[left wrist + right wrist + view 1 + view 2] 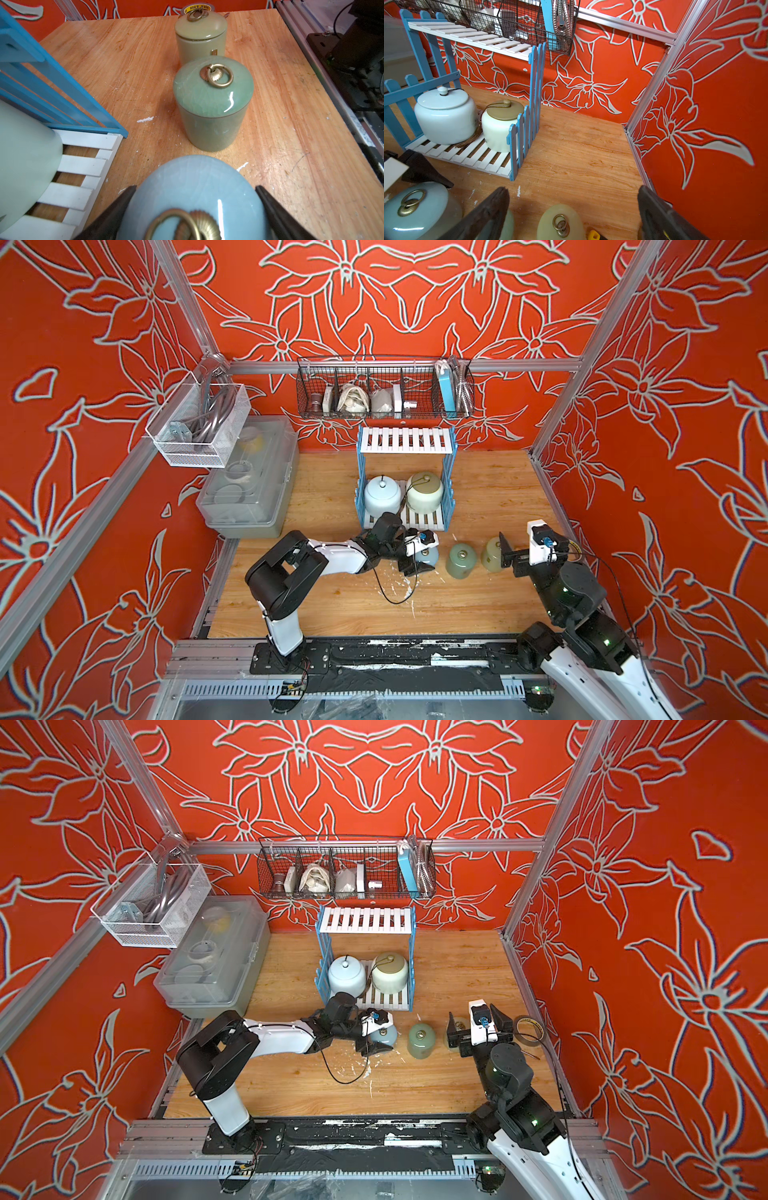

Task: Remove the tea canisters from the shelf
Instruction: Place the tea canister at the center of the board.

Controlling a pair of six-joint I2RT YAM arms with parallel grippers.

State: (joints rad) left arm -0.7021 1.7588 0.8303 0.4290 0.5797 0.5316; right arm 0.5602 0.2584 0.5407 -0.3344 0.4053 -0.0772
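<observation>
The shelf (405, 439) stands at the back of the wooden table, its top tier bare. On its lower tier sit a pale blue squat canister (381, 495) and a cream squat canister (424, 491). Three small ring-knobbed tea canisters stand in a row on the table in front: blue-grey (432, 559), sage green (460, 560) and cream (492, 558). My left gripper (195, 187) is shut on the blue-grey canister (187, 197), a finger against each side of its lid. Above the cream canister (560, 220) hangs my right gripper (573, 189), open and touching nothing.
A black wire basket (384, 389) hangs on the back rail just above the shelf. A clear mesh basket (199, 423) and a clear lidded box (249, 477) fill the back left. A tape roll (530, 1029) lies by the right rail.
</observation>
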